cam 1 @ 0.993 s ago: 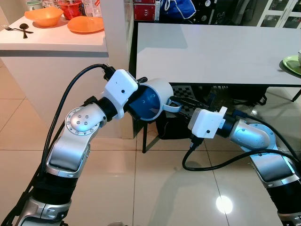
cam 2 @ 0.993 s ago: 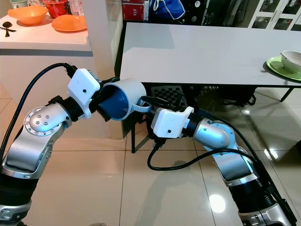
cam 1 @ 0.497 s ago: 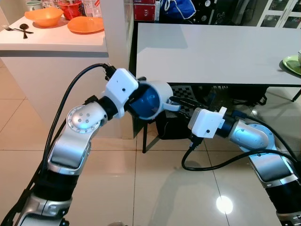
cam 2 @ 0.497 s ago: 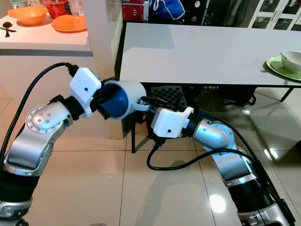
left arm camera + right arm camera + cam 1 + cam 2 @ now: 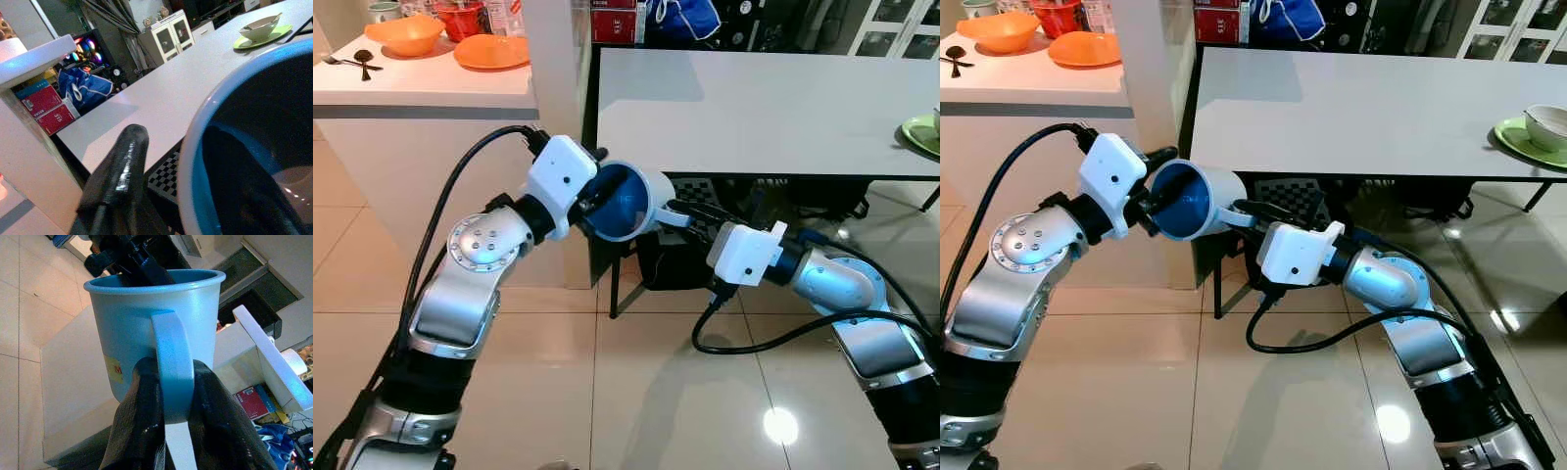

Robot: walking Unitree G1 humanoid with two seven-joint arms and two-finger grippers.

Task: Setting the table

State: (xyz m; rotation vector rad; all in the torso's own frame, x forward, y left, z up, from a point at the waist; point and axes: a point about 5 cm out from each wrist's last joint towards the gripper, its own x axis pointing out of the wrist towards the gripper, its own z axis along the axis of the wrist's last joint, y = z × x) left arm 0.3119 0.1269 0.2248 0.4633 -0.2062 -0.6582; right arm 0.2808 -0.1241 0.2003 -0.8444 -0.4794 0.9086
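Two grippers meet on one mug (image 5: 626,201) at the middle of the frame, held in the air in front of the near edge of the white table (image 5: 773,108) and a little above it. The mug is white outside and blue inside, tipped on its side with its mouth facing the robot's left.

From the left of the frame the left gripper (image 5: 597,191) is open astride the mug's rim: in its wrist view one black finger (image 5: 120,181) lies outside the wall and the other sits inside the blue bowl, so the jaws are open around the rim.

From the right of the frame the right gripper (image 5: 168,396) comes in at the mug's handle (image 5: 171,367). Its wrist view shows the two black fingers pressed against either side of the handle, clenched on it.

At the upper left of the frame, on a white counter (image 5: 421,93), stand an orange bowl (image 5: 404,34) and an orange plate (image 5: 491,51), with a spoon (image 5: 362,61) near them. At the right edge of the frame a green plate (image 5: 1526,140) carrying a white bowl (image 5: 1547,124) sits on the table. Below is a glossy tiled floor (image 5: 636,392).
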